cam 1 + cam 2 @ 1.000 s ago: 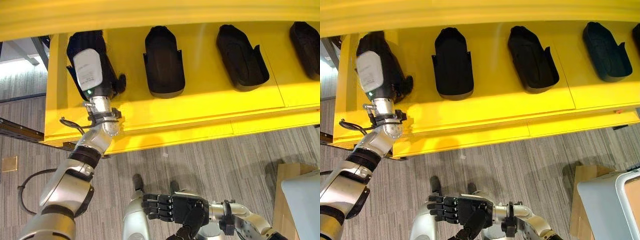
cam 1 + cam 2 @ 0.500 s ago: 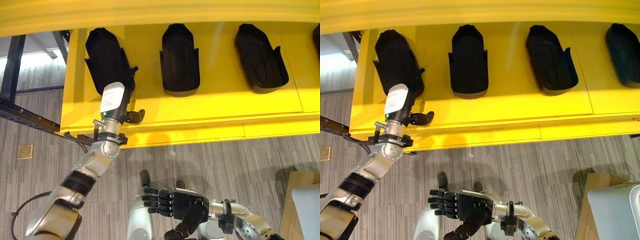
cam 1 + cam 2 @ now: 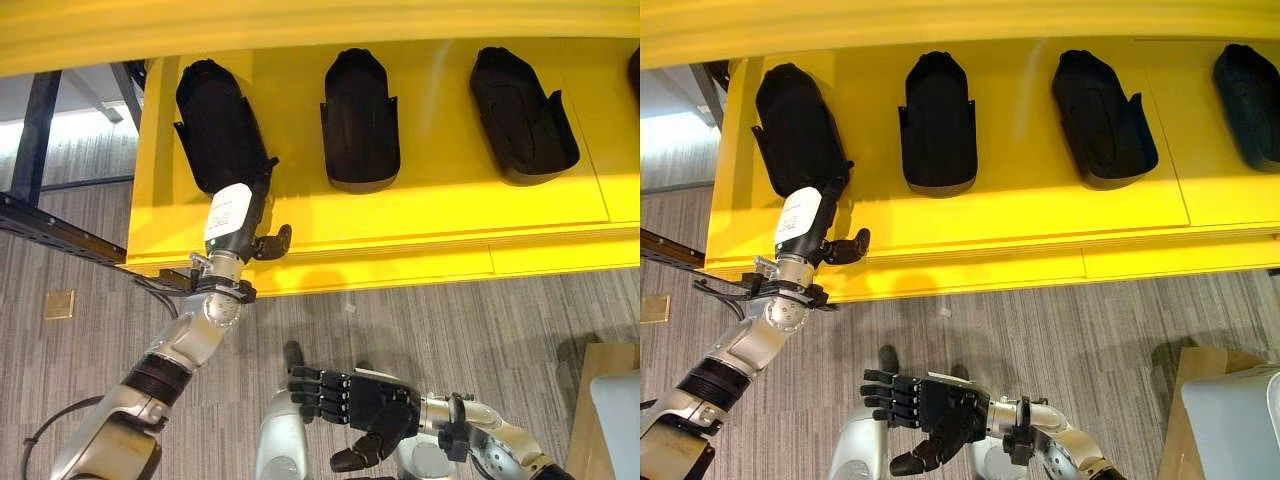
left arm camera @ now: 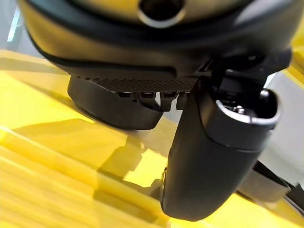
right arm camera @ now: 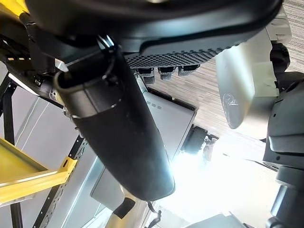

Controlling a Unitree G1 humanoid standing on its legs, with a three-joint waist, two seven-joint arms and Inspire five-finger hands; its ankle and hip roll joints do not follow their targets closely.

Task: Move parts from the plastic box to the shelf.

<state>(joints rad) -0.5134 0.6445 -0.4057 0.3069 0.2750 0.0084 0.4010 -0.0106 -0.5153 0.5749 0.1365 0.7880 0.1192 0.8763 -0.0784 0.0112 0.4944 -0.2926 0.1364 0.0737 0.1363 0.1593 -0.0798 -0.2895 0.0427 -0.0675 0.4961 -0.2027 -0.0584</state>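
Observation:
Several black moulded parts lie in a row on the yellow shelf: one at the far left, one in the middle, one to the right. My left hand is at the near end of the far-left part, open, its fingers straight against the part's edge and its thumb standing out to the side. That part rests on the shelf past the fingers. My right hand hovers in front of my legs, open and holding nothing.
A yellow board overhangs the shelf along the top. A black metal frame runs past the shelf's left end. At the lower right a grey plastic box sits beside brown cardboard. Striped grey carpet lies in front of the shelf.
The camera has shifted. My left hand has slid back off the far-left part toward the shelf's front edge, leaving the part lying there. The right hand's thumb has dropped slightly.

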